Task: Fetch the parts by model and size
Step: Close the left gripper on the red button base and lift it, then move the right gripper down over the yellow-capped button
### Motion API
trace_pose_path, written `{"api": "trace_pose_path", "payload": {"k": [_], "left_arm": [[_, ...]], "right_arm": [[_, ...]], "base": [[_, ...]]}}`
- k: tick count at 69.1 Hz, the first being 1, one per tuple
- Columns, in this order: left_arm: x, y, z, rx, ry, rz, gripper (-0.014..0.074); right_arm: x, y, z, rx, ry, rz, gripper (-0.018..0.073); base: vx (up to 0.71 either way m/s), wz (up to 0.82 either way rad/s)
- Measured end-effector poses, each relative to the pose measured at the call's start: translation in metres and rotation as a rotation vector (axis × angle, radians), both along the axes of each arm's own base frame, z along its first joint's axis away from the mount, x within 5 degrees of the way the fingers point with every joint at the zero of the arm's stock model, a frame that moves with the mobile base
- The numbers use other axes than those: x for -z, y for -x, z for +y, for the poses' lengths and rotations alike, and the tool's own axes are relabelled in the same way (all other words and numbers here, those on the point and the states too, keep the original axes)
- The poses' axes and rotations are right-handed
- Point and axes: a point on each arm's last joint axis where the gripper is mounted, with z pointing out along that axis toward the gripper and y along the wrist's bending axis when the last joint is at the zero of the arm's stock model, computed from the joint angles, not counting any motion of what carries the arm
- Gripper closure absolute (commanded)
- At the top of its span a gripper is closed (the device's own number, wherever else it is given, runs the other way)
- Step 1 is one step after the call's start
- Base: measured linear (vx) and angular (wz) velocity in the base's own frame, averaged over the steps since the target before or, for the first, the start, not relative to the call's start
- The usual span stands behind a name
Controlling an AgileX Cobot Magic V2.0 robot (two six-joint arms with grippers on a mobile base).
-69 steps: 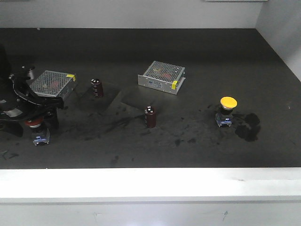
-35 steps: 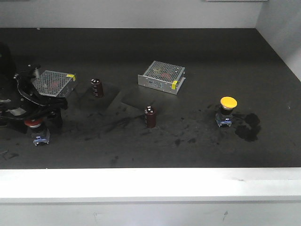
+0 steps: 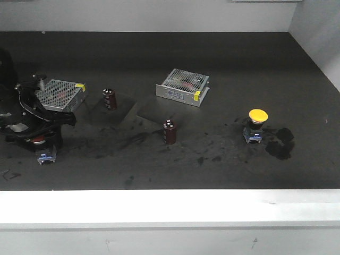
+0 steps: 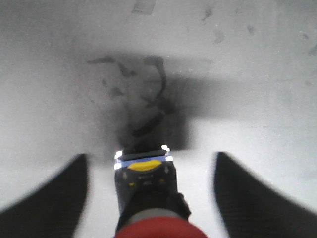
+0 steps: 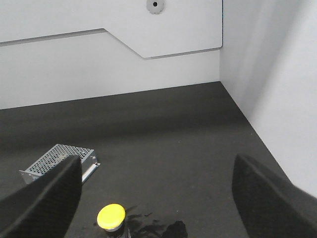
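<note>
Red switch: the red switch (image 3: pixel 38 141) stands on the tabletop (image 3: pixel 223 69) at the far left, near the front edge. Its red cap is mostly hidden under the arm, and its blue-grey block (image 3: pixel 46 157) shows below. In the left wrist view the red switch (image 4: pixel 146 198) sits low in the middle, cap nearest the camera.
Left gripper: the left gripper (image 3: pixel 36 133) is over the red switch. The left wrist view shows the left gripper (image 4: pixel 151 158) spread wide, its dark fingers (image 4: pixel 44 198) on either side of the switch with bare tabletop between; nothing is grasped.
Yellow switch: the yellow switch (image 3: pixel 256 125) stands upright on the right part of the tabletop, well apart from the red one, with its yellow cap on top and its block below.
Right gripper: out of sight from the front. The right wrist view shows the right gripper (image 5: pixel 157 159) spread wide and empty, above the tabletop, with the yellow switch (image 5: pixel 111 216) below it, nearer the left finger.
Stain: a dark stain (image 3: pixel 280 143) lies just right of the yellow switch.
Near box: a silver mesh box (image 3: pixel 60 94) lies just behind the left gripper.
Middle box: a second mesh box (image 3: pixel 182 86) lies near the tabletop's middle.
Cylinders: one maroon cylinder (image 3: pixel 109 99) stands right of the near box; another maroon cylinder (image 3: pixel 170 132) stands in front of the middle box.
Walls: pale wall (image 5: pixel 99 74) closes the back and right side.
</note>
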Motion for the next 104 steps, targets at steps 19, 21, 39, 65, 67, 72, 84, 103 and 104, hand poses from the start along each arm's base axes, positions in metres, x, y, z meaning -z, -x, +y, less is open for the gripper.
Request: {"api": "trace_pose_path", "payload": {"k": [19, 21, 39, 65, 67, 72, 84, 103, 104], "left_arm": [[-0.001, -0.004, 0.002, 0.004, -0.02, -0.041, 0.0606], [-0.001, -0.004, 0.002, 0.006, -0.025, -0.044, 0.0605], [-0.03, 0.018, 0.01, 0.028, -0.087, -0.176, 0.0603], [-0.074, 0.128, 0.021, 0.08, -0.101, -0.501, 0.0603], [-0.079, 0.137, 0.022, 0.088, -0.105, -0.536, 0.0603], [-0.092, 0.162, 0.024, 0.108, -0.115, -0.626, 0.0603], [-0.118, 0.215, 0.029, 0.143, -0.147, -0.831, 0.0603], [-0.116, 0.286, 0.035, 0.164, -0.182, -1.026, 0.0603], [-0.114, 0.289, 0.036, 0.165, -0.184, -1.033, 0.0603]], "right_arm": [[0.0, 0.0, 0.0, 0.0, 0.0, 0.001, -0.0018], [0.0, 0.0, 0.0, 0.0, 0.0, 0.001, -0.0018], [0.0, 0.0, 0.0, 0.001, 0.0, 0.005, -0.0018], [0.001, 0.0, 0.0, 0.001, 0.0, 0.006, -0.0018], [0.001, 0.0, 0.0, 0.001, 0.0, 0.006, -0.0018], [0.001, 0.0, 0.0, 0.001, 0.0, 0.006, -0.0018], [0.001, 0.0, 0.0, 0.001, 0.0, 0.006, -0.0018], [0.001, 0.0, 0.0, 0.001, 0.0, 0.006, -0.0018], [0.001, 0.0, 0.0, 0.001, 0.0, 0.006, -0.0018]], "base": [[0.0, 0.0], [0.0, 0.0], [0.0, 0.0], [0.0, 0.0], [0.0, 0.0], [0.0, 0.0], [0.0, 0.0], [0.0, 0.0], [0.0, 0.0]]}}
